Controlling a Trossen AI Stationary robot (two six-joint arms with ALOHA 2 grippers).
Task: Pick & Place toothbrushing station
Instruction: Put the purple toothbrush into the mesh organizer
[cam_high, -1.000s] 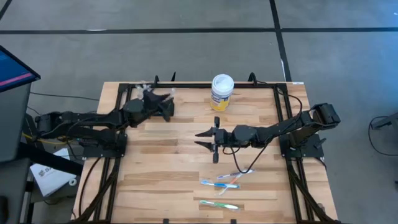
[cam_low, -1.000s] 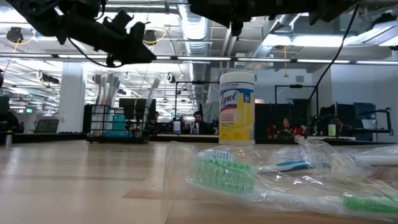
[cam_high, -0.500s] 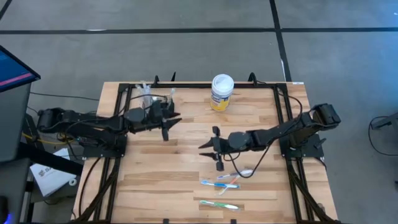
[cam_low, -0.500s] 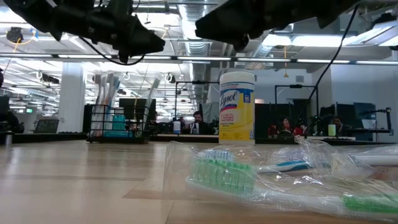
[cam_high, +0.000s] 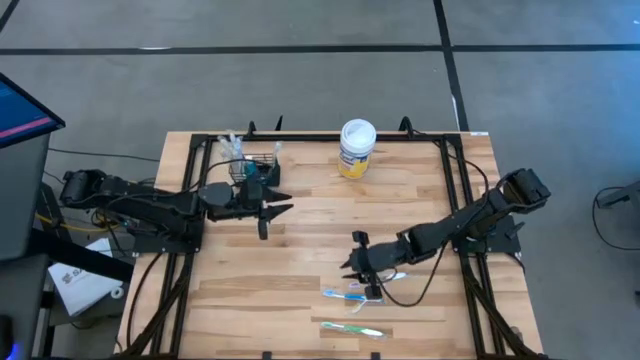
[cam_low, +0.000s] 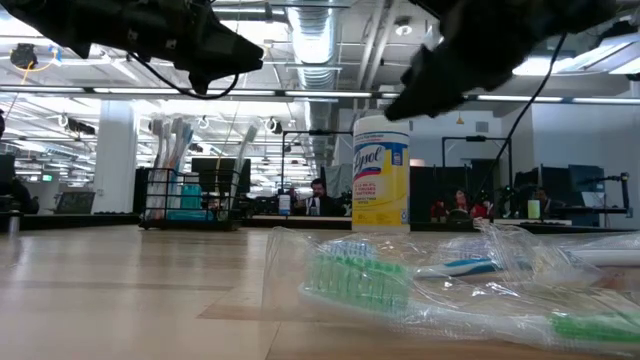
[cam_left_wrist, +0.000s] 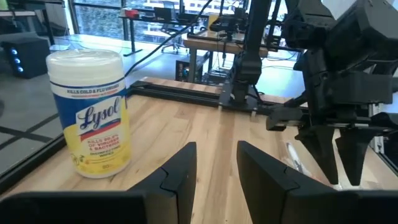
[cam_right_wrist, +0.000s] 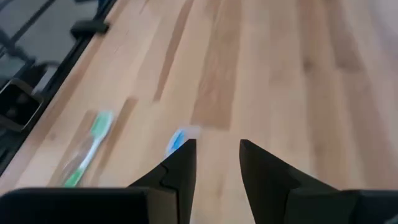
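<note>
High view: black wire basket (cam_high: 256, 163) at far left of table, partly hidden by left gripper (cam_high: 277, 203), fingers apart, empty; right gripper (cam_high: 354, 268) parted over wrapped toothbrushes (cam_high: 352, 295); low view also shows brushes upright in basket.

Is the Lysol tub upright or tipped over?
Upright. The tub stands on its base on the table, white lid on top; from above, its round lid faces the camera.
</note>
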